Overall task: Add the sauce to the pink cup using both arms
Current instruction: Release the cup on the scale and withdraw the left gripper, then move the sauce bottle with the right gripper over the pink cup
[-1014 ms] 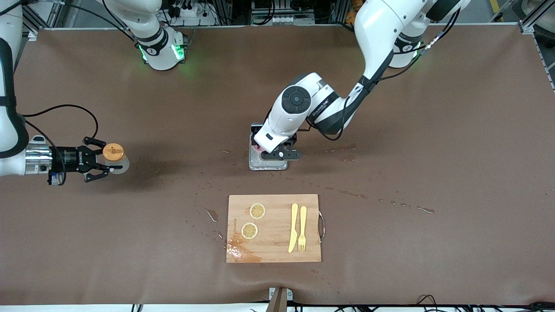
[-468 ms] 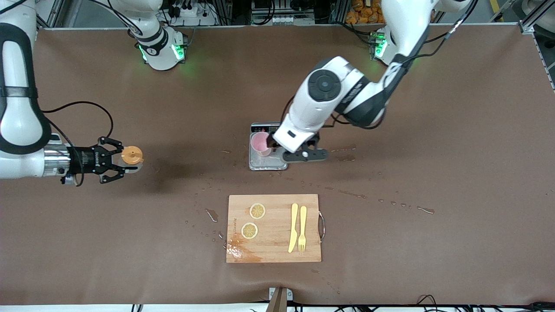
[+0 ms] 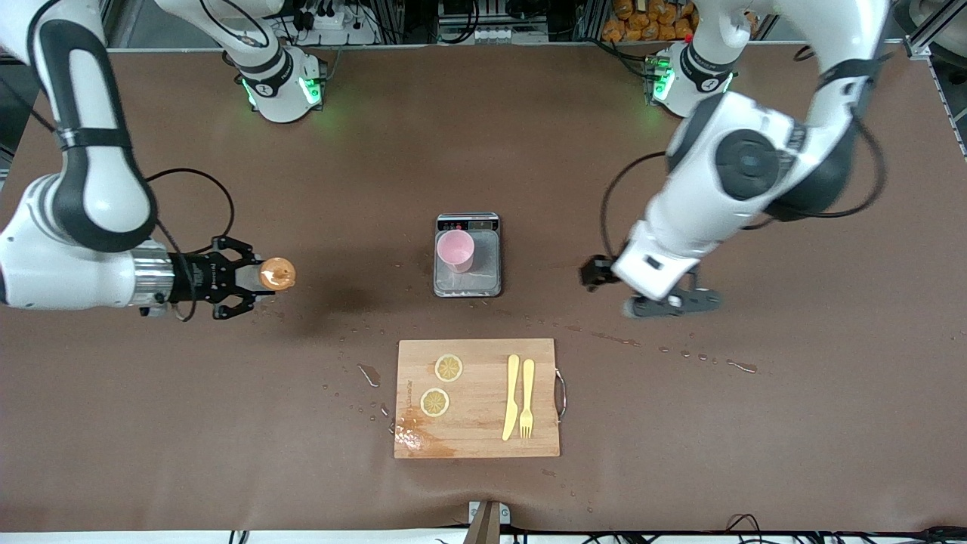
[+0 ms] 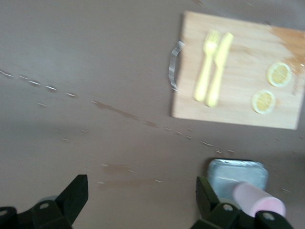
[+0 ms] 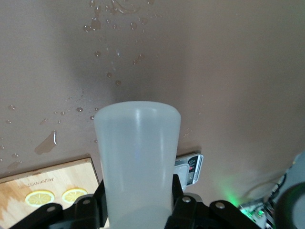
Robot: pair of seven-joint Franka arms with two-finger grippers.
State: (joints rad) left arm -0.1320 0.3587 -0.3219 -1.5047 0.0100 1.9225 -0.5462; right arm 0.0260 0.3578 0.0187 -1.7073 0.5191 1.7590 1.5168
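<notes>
The pink cup [image 3: 456,251] stands upright on the grey scale [image 3: 483,281] at the table's middle. My right gripper [image 3: 253,276] is shut on the sauce bottle [image 3: 276,273], held above the table between the right arm's end and the scale, orange cap up. In the right wrist view the bottle's whitish body [image 5: 137,143] fills the gap of the right gripper [image 5: 137,198]; the cap is hidden there. My left gripper [image 3: 633,291] is open and empty over bare table on the left arm's side of the scale. The left wrist view shows its gripper [image 4: 140,191] with the cup [image 4: 259,200] beside it.
A wooden cutting board [image 3: 477,431] with two lemon slices [image 3: 448,368], a yellow knife and a fork [image 3: 526,397] lies nearer to the front camera than the scale. Water drops and wet streaks [image 3: 604,336] spot the brown mat around the board and scale.
My left arm has pulled away from the scale toward its own end of the table, uncovering the pink cup. My right gripper has carried the bottle closer to the scale.
</notes>
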